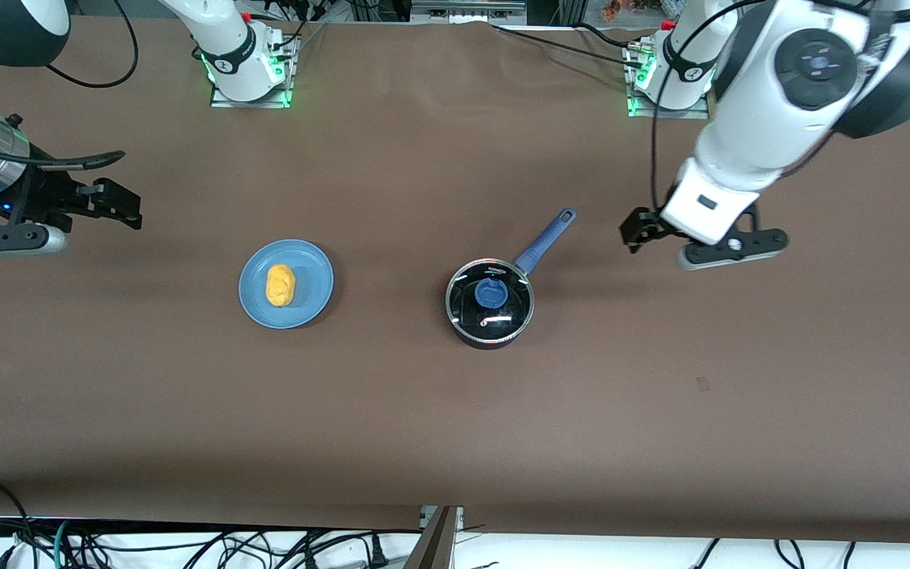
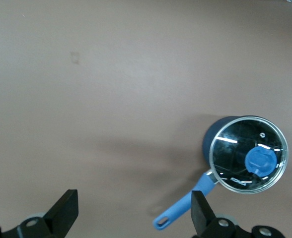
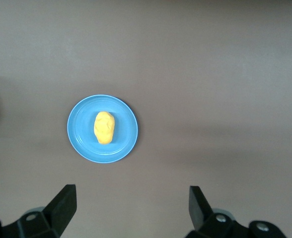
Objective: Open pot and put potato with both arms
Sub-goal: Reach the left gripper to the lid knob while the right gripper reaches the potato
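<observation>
Brown table is carrying just two setups, well apart from each other. Pot is sitting upright near the middle, toward the left arm's end, with its glass lid lying on top, so it is not opened yet. Lid's blue knob is showing at the center. Pot's handle is pointing away from the front camera and toward the left arm's end.

Potato is lying on the blue plate, toward the right arm's end, about level with the pot in the front view.

Left gripper is hovering over bare table just off the handle's tip, fingers spread wide, gripping nothing. Right gripper is hanging over bare table at the right arm's end, clear of the plate, fingers likewise spread wide with nothing between them. Neither arm is touching anything.
</observation>
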Controlling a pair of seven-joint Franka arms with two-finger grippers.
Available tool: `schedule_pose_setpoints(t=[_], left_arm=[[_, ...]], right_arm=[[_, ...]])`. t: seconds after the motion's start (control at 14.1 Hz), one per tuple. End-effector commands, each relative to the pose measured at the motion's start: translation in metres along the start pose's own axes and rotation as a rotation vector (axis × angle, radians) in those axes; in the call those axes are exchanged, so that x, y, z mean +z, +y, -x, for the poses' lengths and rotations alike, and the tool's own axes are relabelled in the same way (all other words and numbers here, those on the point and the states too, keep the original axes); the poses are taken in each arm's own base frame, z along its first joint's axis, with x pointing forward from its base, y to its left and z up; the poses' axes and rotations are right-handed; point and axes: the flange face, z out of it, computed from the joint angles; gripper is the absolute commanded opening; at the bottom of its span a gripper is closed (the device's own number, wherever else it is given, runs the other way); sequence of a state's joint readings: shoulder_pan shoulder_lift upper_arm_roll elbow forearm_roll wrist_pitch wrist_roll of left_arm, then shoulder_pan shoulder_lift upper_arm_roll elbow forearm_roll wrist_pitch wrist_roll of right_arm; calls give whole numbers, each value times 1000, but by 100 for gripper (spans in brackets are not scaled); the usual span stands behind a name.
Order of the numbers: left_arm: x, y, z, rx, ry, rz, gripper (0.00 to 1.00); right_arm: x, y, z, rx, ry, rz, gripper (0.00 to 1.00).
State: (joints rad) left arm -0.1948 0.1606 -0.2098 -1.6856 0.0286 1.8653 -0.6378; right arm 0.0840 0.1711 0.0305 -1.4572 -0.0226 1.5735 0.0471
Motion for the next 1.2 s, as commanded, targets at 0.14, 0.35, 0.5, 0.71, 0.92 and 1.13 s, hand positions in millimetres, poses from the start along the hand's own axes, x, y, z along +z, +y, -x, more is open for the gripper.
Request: schedule_pose_setpoints(t=[0.14,0.35,0.5,0.71,0.92,1.13], left_arm=[[71,73,33,-125,56,-31,100],[107,105,41,-222,77,11,100],[121,117,44,-244,79,29,100],[143,138,56,-288,102,31,100],[162,157,60,-355,124,73,100],[177,176,57,-387,128,90,100]], right_arm=[[53,-6,-26,0,-55,1,100],[101,-40,-47,-32,-79,0,100],[131,-70,-54,-48,-97,7,100],[180,-83,-65,-11,-131,16,100],[246,-100,-56,5,-113,18,100],[283,-111,-41,69,-119,26,100]])
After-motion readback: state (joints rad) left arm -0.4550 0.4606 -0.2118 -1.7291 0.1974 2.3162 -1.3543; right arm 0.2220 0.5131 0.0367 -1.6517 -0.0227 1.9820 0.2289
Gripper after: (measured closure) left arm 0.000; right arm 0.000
